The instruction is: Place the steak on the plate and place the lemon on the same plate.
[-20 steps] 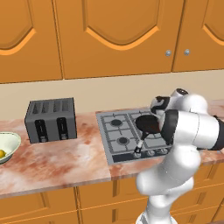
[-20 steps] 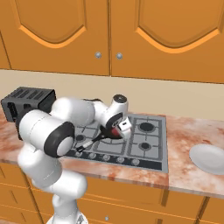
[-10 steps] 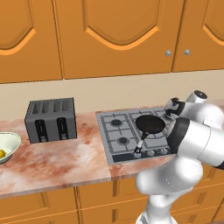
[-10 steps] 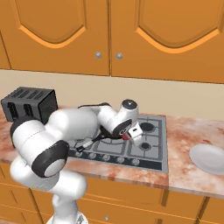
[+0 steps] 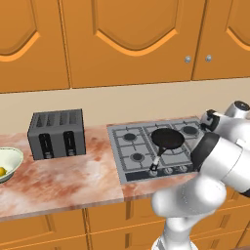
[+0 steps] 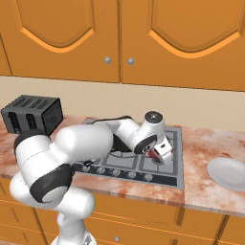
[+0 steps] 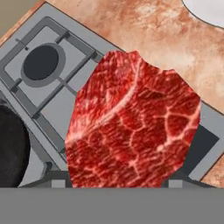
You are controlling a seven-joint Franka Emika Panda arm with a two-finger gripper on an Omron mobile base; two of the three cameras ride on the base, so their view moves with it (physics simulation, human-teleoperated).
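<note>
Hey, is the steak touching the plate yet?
Apart. In the right base view the steak hangs at the claw over the stove, with bare counter before the plate.

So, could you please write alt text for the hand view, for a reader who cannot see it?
A red marbled steak hangs close to the camera, above the grey stove. The edge of a black frying pan shows at lower left, and part of a white plate lies on the marble counter at upper right.

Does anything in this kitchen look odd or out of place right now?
Yes: a raw steak hangs above the stove, carried in the gripper, not in the pan or on the plate.
</note>
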